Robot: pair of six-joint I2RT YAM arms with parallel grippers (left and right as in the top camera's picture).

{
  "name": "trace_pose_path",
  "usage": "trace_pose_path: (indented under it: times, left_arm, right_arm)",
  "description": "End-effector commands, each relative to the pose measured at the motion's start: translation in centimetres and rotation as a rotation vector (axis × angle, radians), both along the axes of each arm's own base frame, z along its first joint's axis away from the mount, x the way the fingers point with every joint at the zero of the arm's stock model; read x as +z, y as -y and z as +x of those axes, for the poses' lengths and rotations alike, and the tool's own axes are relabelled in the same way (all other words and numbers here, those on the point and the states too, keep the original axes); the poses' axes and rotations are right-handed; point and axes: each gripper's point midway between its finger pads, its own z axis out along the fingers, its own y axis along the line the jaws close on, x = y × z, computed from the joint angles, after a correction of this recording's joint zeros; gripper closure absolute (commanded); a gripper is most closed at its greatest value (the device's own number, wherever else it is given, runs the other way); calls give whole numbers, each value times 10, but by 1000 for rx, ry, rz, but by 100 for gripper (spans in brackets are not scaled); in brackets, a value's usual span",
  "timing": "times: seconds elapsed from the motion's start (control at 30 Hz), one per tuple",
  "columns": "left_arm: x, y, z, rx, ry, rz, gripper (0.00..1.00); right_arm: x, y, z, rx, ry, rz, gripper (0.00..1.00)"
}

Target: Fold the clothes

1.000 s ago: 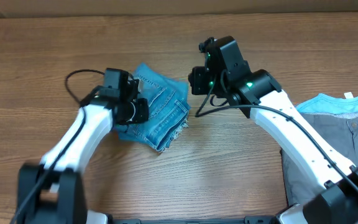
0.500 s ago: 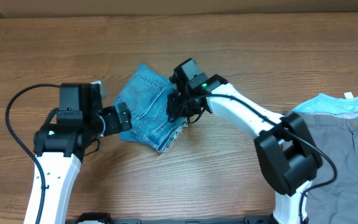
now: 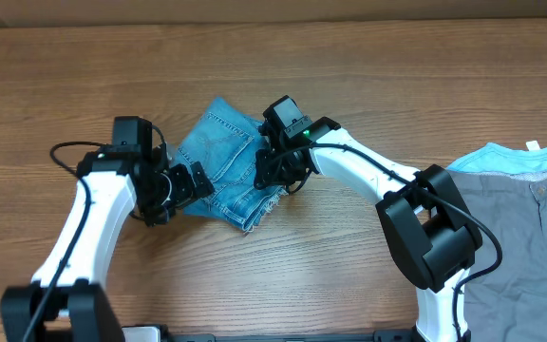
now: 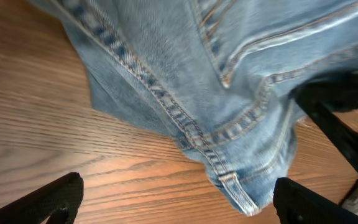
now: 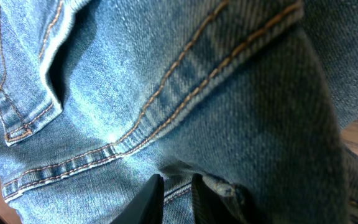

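Right, my left fingers stand wide with nothing between them, just beside the left edge of the folded jeans. My right fingers are pinched narrow on a fold of denim at the bundle's right edge. The jeans lie mid-counter, well apart from a grey garment at the right.

Light-blue denim jeans, folded into a compact, skewed square, lie flat at frame centre; orange-stitched pocket up, frayed hems at the lower edge.
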Motion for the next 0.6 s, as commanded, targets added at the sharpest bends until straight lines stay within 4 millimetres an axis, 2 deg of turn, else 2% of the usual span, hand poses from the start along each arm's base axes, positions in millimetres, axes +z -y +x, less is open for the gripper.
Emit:
trace_pose_path:
  times: [0.0,0.27,0.43,0.57]
  left_arm:
    - [-9,6,-1,50,-50,-51,0]
    - [-37,9,11,182,-31,-98,0]
    - [-65,11,-15,227,-117,-113,0]
    - [-86,-1,-29,250,-124,-53,0]
  right_arm:
    - [-14,8,2,-16,-16,-44,81]
    - [-14,9,1,-16,-19,-46,81]
    - [-14,9,1,-16,-19,-46,81]
    - [-14,9,1,-15,-19,-46,81]
